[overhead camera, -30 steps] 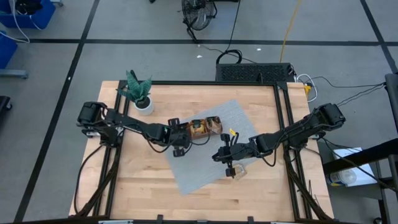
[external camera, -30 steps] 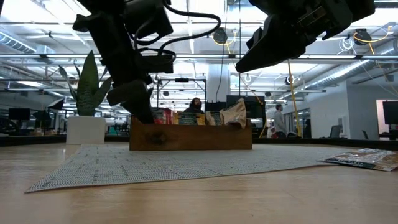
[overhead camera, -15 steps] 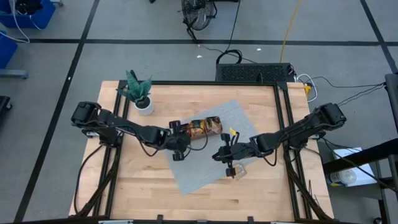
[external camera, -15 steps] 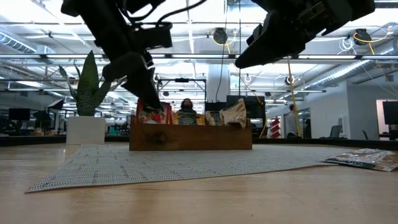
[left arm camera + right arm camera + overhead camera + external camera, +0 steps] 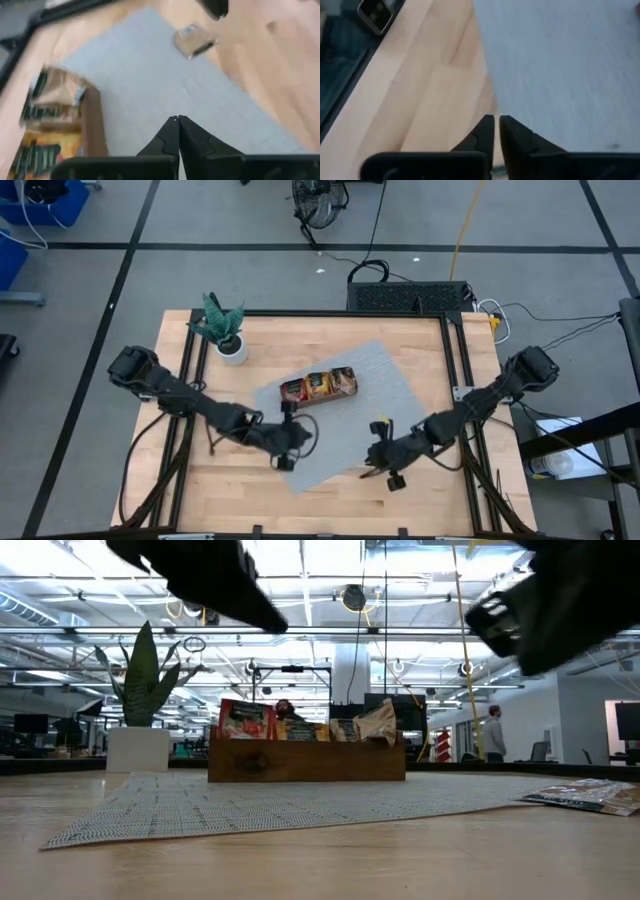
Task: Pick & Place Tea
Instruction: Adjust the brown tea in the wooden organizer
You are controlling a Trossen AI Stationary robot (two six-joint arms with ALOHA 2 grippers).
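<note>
Both arms raised over the mat's (image 5: 395, 385) near edge, back from the tray (image 5: 320, 386); left gripper (image 5: 307, 432) and right gripper (image 5: 371, 461) closed, empty.

1. One wooden tray (image 5: 320, 387) holding several tea sachets (image 5: 243, 720); exact number cannot be told.
2. One loose sachet (image 5: 194, 40) on one grey mat (image 5: 335, 435).
3. One potted plant (image 5: 226, 328).
4. Two arms.

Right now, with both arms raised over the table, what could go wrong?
1. The loose tea packet lies near the right tool, which may nudge it.
2. The red packet stands tall in the wooden box; a passing arm may tip it.
3. The left tool hangs over the grey mat and could drag it.
</note>
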